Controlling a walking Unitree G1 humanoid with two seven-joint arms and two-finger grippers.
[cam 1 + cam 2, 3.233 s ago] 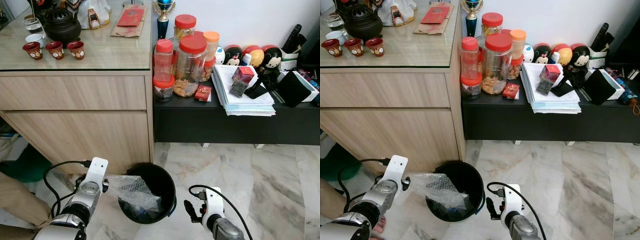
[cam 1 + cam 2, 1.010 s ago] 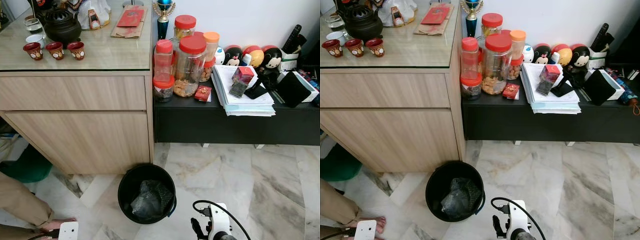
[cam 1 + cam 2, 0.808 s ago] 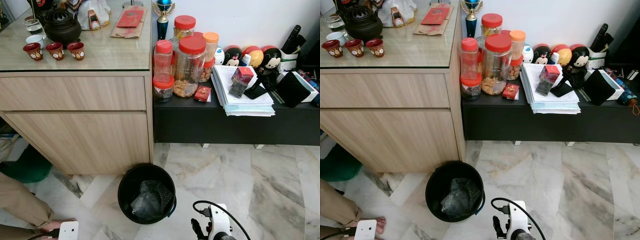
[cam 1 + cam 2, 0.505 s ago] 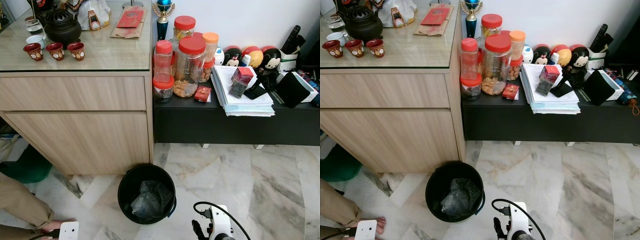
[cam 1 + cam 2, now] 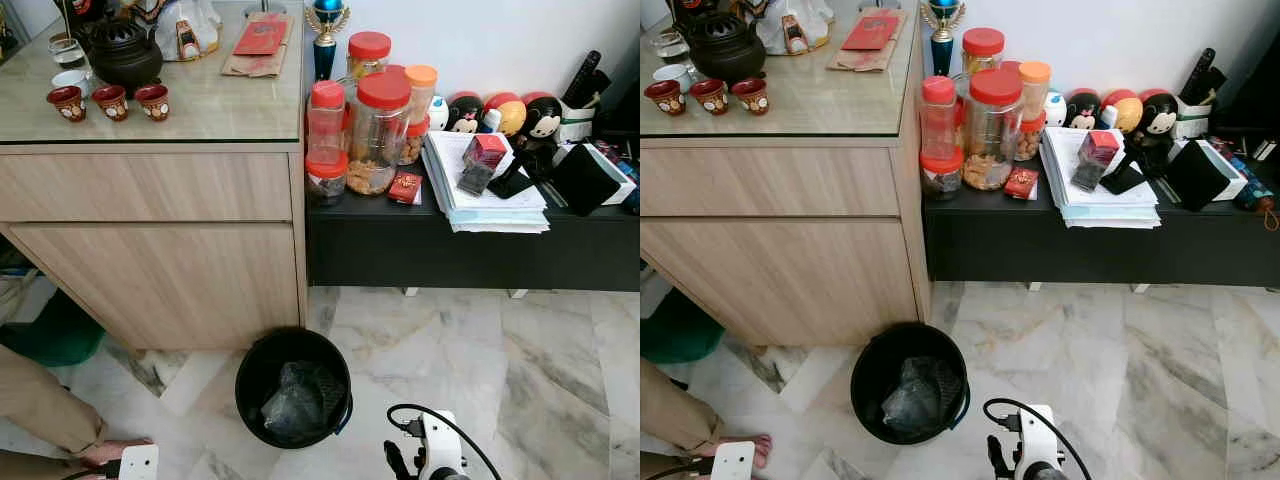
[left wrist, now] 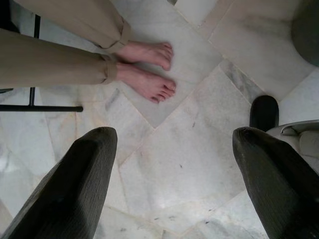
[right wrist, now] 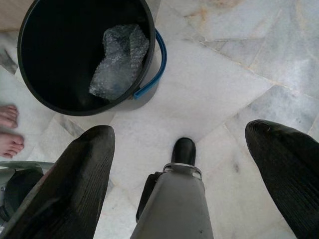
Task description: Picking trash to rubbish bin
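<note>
Sitting crumpled inside the black rubbish bin (image 5: 293, 388) is the clear bubble wrap (image 7: 118, 61), resting against the bin's inner wall toward its 3 o'clock side in the head view, with the bin's blue handle (image 7: 156, 67) hanging down the outside. The bin stands on the marble floor (image 5: 520, 370) just in front of the wooden cabinet (image 5: 160, 240), at roughly 6 o'clock from the cluster of red-lidded jars (image 5: 372, 120) on the low black shelf (image 5: 470, 245). The left gripper (image 6: 174, 184) hangs low over the floor tiles with its two black fingers (image 6: 75, 189) spread wide and nothing between them; a person's bare feet (image 6: 149, 69) stand near it. The right gripper (image 7: 182, 184) hangs low too, fingers (image 7: 75, 184) parted and empty, near the bin at its 5 o'clock in the head view.
</note>
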